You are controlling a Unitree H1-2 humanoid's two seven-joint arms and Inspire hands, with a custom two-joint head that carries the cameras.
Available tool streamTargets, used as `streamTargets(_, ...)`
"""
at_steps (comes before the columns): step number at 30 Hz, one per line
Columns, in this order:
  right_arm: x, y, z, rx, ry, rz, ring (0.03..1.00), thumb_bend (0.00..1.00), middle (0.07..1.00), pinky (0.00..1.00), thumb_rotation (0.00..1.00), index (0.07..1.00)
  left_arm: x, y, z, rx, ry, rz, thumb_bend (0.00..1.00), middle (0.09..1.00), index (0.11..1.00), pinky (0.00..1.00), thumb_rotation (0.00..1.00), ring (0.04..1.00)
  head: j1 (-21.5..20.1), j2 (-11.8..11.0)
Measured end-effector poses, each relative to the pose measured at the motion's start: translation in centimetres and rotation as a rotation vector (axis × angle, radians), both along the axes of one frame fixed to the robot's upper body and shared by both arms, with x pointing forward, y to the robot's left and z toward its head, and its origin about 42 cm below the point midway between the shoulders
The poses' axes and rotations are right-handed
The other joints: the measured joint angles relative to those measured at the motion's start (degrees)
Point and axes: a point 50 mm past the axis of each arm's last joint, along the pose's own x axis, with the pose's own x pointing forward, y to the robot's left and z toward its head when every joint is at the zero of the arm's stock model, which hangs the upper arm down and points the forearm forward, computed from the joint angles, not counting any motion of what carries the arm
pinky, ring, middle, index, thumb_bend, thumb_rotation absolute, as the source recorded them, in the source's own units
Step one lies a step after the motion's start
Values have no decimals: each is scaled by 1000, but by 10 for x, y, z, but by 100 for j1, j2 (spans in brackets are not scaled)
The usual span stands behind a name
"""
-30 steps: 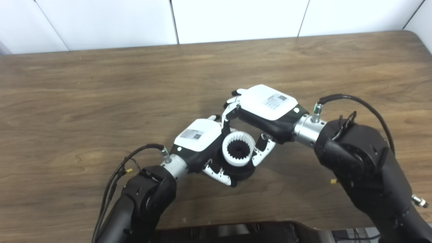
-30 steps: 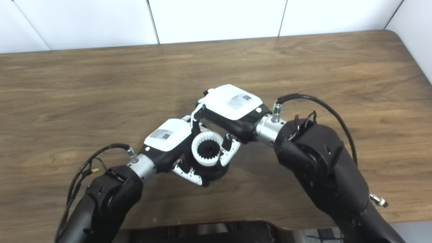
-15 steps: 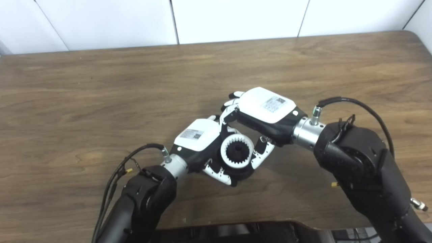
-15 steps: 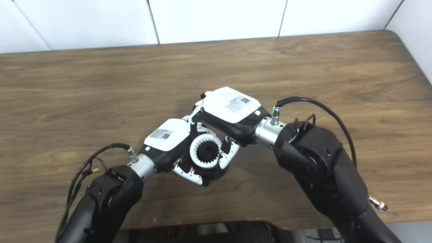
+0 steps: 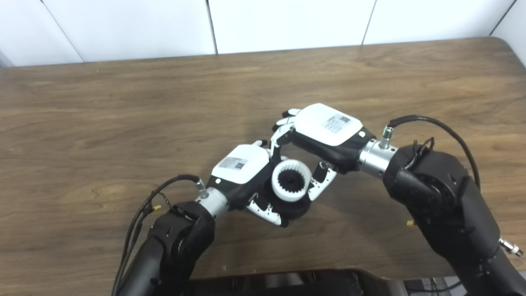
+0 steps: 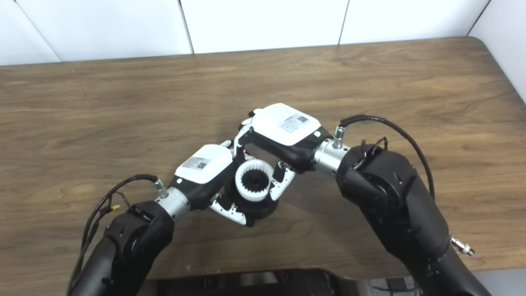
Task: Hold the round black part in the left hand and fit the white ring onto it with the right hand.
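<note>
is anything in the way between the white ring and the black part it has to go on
Nothing visible. The white ring sits directly on top of the round black part, which the left hand holds, while the right hand grips the ring's sides. Whether it is fully seated cannot be told.

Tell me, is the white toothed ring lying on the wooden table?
No, the white toothed ring sits over the round black part, between both hands.

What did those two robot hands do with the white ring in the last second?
The right robot hand dipped a little toward the left robot hand half a second ago, then drew back up. The white ring wobbled slightly with it on the round black part. Both hands kept their grips; the left hand and the table stayed put.
</note>
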Motion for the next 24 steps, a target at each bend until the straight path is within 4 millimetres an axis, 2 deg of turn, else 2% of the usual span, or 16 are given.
streamTargets(19,2,-2,-9,30,0,-22,846,525,728,916,136,481,0,1,0,-1,7,13,525,782,482,1000,68,863,9,44)
streamTargets(24,2,-2,-10,30,-9,-15,843,525,724,913,135,481,0,1,0,-3,5,16,520,786,489,975,86,857,18,44)
